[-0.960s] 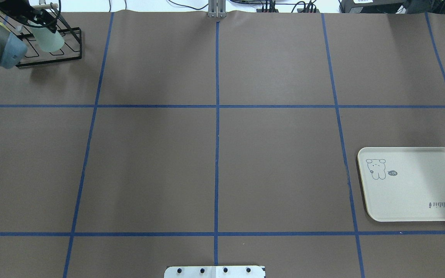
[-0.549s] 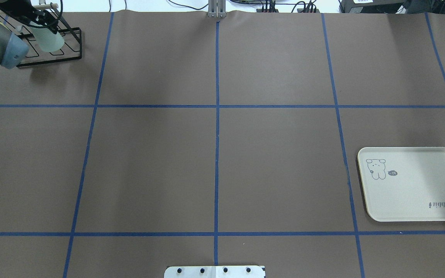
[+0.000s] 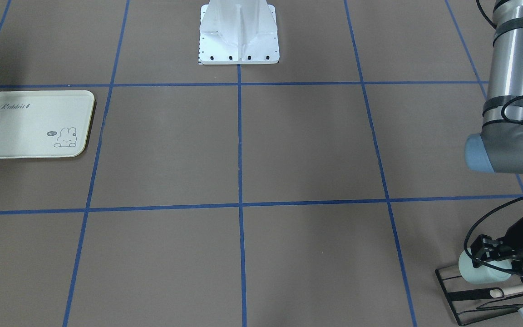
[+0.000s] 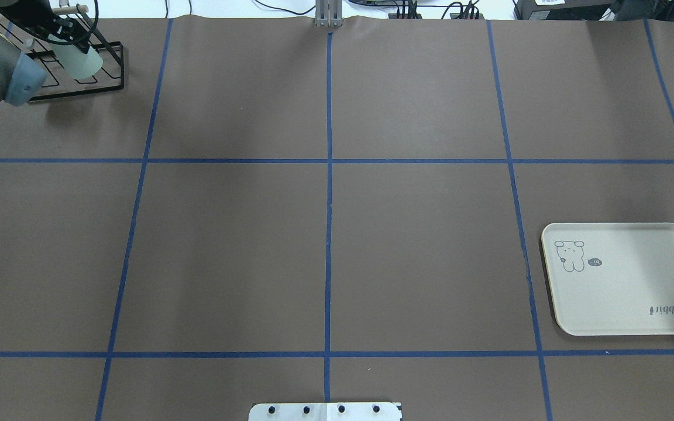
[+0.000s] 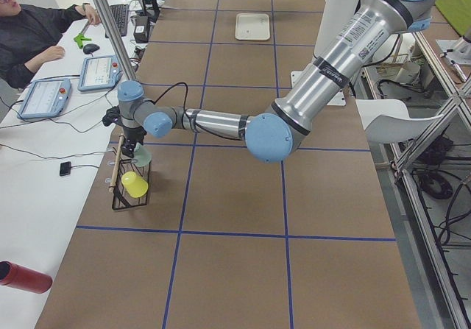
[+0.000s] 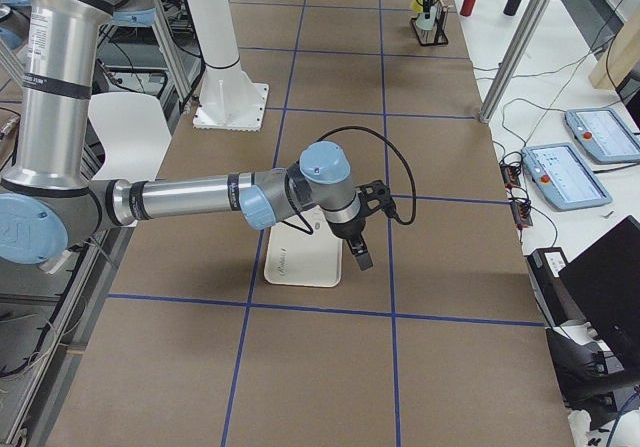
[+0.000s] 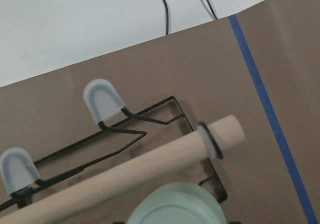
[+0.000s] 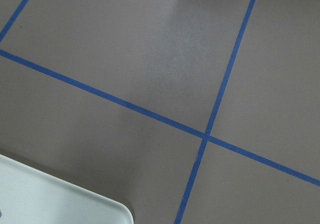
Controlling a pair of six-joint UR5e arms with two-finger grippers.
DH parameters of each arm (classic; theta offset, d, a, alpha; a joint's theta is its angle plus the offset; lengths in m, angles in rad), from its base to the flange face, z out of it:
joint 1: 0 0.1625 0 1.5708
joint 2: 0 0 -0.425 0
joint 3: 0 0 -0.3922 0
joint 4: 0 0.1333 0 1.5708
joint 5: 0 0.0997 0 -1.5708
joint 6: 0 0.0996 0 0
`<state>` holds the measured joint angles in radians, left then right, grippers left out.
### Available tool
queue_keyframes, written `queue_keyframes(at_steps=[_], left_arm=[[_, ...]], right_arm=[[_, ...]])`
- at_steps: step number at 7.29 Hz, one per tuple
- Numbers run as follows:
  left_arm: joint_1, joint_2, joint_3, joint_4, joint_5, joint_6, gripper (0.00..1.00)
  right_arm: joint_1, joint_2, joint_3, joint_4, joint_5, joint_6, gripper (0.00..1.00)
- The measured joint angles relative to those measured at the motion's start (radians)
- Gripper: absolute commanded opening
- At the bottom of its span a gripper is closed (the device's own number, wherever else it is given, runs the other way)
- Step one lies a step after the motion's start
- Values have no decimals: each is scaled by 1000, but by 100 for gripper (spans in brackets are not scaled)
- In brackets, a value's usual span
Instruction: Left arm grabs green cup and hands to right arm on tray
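so the green cup [image 3: 472, 270] is way over at the far-left corner, standing upside down in the rack [image 4: 76, 93], and the left gripper [image 3: 493, 262] looks clamped across its body. the cup's long axis is near upright, its base facing up. the tray [image 4: 623, 292] sits by the right edge, nearer the robot's side, well apart from the cup. the right gripper [image 6: 361, 259] hangs pointing down just beside the tray; can't tell if it's open. the left arm is stretched right out, forearm near level, wrist turned down. my guess: lift clear of the wooden bar [image 7: 150, 164], then a long carry rightward.
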<state>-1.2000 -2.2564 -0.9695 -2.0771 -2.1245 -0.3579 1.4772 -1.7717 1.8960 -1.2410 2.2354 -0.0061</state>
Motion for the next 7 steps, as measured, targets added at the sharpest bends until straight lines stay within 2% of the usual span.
queue_keyframes(at_steps=[1,2,4,7], left_arm=[[0,0,-2,1,0,0,9],[-3,0,-4,1,0,0,6],[-25,-1,-32,9,-39,-1,4],[-94,10,-95,15,-155,-1,2]], right_arm=[[0,0,0,0,0,0,100],[0,0,0,0,0,0,100],[0,0,0,0,0,0,100],[0,1,0,0,1,0,100]])
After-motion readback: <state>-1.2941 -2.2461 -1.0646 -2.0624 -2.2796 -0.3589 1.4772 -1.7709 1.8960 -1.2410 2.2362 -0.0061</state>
